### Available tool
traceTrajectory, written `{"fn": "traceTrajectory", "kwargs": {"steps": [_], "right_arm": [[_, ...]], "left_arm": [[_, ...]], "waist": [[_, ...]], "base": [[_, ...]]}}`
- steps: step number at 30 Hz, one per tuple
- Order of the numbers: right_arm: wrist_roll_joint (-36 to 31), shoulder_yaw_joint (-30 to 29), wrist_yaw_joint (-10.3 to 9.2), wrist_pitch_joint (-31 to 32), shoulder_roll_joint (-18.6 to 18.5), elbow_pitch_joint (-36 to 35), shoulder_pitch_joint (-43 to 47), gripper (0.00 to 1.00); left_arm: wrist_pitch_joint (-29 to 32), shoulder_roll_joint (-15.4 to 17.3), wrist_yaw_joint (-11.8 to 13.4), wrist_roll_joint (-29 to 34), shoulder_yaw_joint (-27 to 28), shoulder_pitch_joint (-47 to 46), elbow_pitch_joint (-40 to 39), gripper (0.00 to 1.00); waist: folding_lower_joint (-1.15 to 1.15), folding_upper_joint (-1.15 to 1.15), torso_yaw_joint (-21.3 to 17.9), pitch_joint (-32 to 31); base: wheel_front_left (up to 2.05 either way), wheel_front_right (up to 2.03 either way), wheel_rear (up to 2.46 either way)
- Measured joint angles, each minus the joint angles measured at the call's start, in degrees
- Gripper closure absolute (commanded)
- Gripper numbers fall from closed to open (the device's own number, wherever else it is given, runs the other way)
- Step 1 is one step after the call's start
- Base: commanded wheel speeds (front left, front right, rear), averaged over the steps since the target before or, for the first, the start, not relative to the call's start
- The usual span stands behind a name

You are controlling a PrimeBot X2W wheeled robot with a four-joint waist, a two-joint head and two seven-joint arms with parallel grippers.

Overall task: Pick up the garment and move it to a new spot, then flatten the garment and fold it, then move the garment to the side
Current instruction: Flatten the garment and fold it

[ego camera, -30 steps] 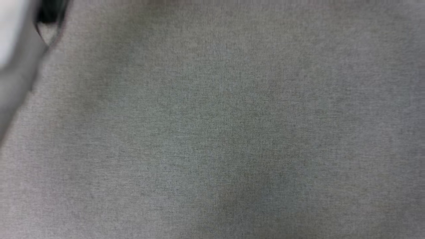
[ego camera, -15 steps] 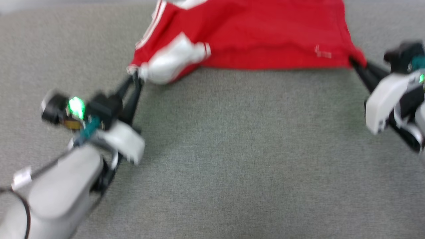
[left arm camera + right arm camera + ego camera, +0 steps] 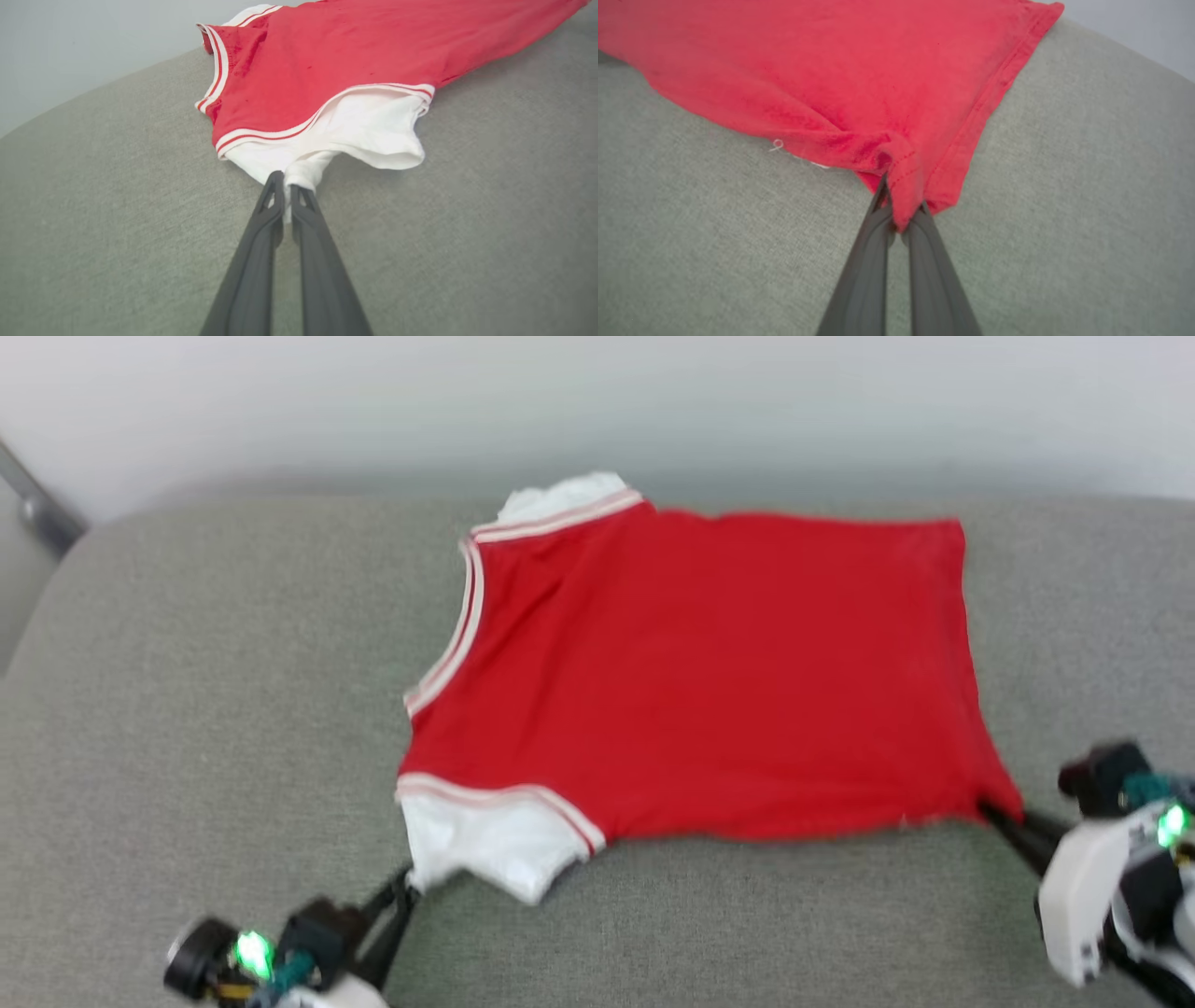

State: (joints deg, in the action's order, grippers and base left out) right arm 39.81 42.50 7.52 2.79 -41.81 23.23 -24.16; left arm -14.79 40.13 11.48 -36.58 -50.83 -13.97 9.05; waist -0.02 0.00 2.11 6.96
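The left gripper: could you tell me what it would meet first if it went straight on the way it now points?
The left gripper would push straight into the garment, whose white sleeve its jaws already pinch.

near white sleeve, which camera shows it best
Left wrist view: the near white sleeve is close and sharp, its tip pinched in the shut left jaws. Head view shows it small and blurred at the garment's left corner. Right wrist view shows the red hem corner.
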Motion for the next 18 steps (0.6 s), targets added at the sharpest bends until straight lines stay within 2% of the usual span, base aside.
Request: {"fn": "traceTrajectory", "kwargs": {"steps": [6, 7, 8, 13, 18], "right_arm": [[1.2, -5.1, -0.01, 3.7, -2.4, -6.0, 12.2, 1.00], [1.2, -7.2, 0.00, 6.2, -2.9, -9.0, 19.1, 1.00], [1.2, -8.3, 0.00, 6.7, -3.0, -10.0, 20.9, 1.00], [0.0, -13.0, 0.00, 8.7, -3.0, -12.2, 25.8, 1.00], [-1.6, -17.4, 0.00, 11.9, -2.5, -14.5, 30.2, 1.00]], "left_arm": [[2.0, 1.3, 2.2, -2.3, -1.6, 7.0, -4.0, 1.00], [3.4, 2.1, 3.0, -3.7, -2.5, 10.3, -6.2, 1.00], [3.6, 2.4, 3.4, -4.2, -2.7, 11.5, -6.9, 1.00], [4.7, 2.7, 4.2, -5.6, -4.2, 15.3, -9.3, 1.00], [6.8, 3.4, 3.8, -6.0, -5.8, 16.8, -10.8, 1.00]], "waist": [[0.00, 0.00, 0.3, -4.0], [0.00, 0.00, 0.6, -5.6], [0.00, 0.00, 0.6, -6.0], [0.00, 0.00, 0.6, -7.4], [0.01, 0.00, 1.0, -7.8]], "base": [[0.00, 0.00, 0.00], [0.00, 0.00, 0.00], [0.00, 0.00, 0.00], [0.00, 0.00, 0.00], [0.00, 0.00, 0.00]]}}
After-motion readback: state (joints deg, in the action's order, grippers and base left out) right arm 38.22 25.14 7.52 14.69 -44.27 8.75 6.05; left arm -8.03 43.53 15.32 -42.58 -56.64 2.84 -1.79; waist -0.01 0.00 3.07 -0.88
